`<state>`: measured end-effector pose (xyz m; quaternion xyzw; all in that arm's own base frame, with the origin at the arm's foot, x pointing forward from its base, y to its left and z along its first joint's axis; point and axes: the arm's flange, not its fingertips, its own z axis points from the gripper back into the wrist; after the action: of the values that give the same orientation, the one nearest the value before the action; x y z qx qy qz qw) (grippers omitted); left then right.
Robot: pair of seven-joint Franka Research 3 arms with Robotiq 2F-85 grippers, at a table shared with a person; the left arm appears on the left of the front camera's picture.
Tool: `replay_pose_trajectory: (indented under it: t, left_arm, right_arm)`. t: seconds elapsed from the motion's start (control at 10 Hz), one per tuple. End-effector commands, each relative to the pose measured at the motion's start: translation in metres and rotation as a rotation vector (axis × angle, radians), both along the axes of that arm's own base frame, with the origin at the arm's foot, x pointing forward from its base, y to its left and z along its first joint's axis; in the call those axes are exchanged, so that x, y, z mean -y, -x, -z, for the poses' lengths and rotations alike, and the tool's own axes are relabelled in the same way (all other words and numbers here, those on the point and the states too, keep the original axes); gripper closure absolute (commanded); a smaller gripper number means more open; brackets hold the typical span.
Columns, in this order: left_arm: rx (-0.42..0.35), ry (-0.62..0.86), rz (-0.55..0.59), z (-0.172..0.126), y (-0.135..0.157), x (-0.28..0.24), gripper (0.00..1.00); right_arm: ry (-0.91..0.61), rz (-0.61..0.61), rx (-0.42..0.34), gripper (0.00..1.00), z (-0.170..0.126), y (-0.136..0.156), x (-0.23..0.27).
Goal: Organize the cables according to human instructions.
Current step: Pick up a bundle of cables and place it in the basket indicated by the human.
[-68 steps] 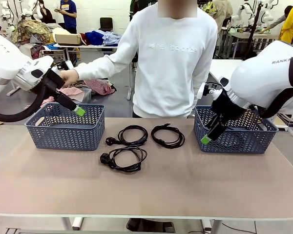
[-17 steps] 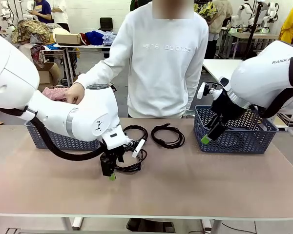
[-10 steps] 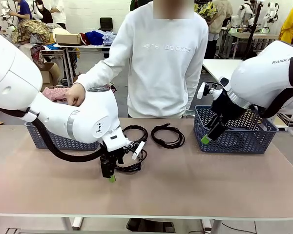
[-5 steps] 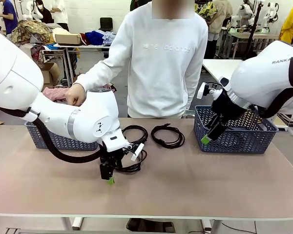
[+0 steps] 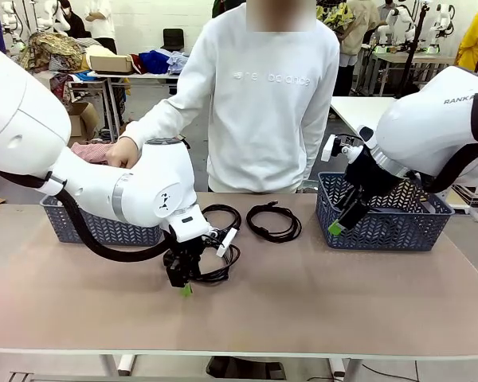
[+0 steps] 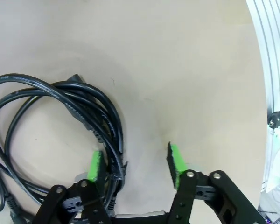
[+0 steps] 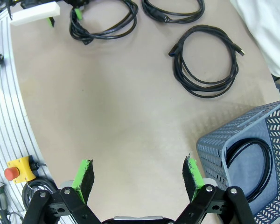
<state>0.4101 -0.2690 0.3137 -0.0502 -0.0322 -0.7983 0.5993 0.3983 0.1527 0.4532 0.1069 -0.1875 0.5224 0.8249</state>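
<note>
Your left arm (image 5: 135,195) reaches over the counter (image 5: 319,306), with the left jaws pointing down at the near cable (image 6: 86,114), the coil closest to the robot's edge. The left jaws are apart and not clamped. Strands of that coil run between the pads, right against one green pad (image 6: 95,165), and bare counter shows between the strands and the other pad. Nothing is lifted; the coil lies flat.

The far cable (image 5: 233,213) sits just behind the near one, partly hidden by the arm. The middle cable (image 7: 210,91) lies flat near the counter's centre, apart from both. A fourth cable (image 7: 247,143) is coiled inside the right basket (image 5: 382,231).

Your right jaws hang wide open with nothing between the pads, over bare counter just beside the right basket's near corner.

The left basket (image 5: 103,231) is mostly behind the left arm. The person's hand (image 5: 123,153) is above it in the front view.
</note>
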Motion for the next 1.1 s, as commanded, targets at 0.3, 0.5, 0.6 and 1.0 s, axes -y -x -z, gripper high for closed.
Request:
replay_pose_trajectory:
  t: [0.3,0.5,0.6,1.0]
  left_arm:
    - [0.01,-0.023,-0.002,0.0,-0.002,-0.002,0.78]
    - [0.022,-0.031,-0.002,0.0,-0.002,-0.005,0.97]
    - [0.038,-0.035,-0.003,-0.001,-0.003,-0.005,1.0]
    - [0.086,0.014,0.047,-0.028,0.001,0.0,1.0]
  right_arm:
    - [-0.002,0.006,0.001,0.0,-0.001,0.0,0.001]
    - [-0.002,0.006,0.001,0.0,-0.001,0.0,0.001]
    - [-0.002,0.006,0.001,0.0,-0.001,0.0,0.001]
    - [-0.002,0.006,0.001,0.0,-0.001,0.0,0.001]
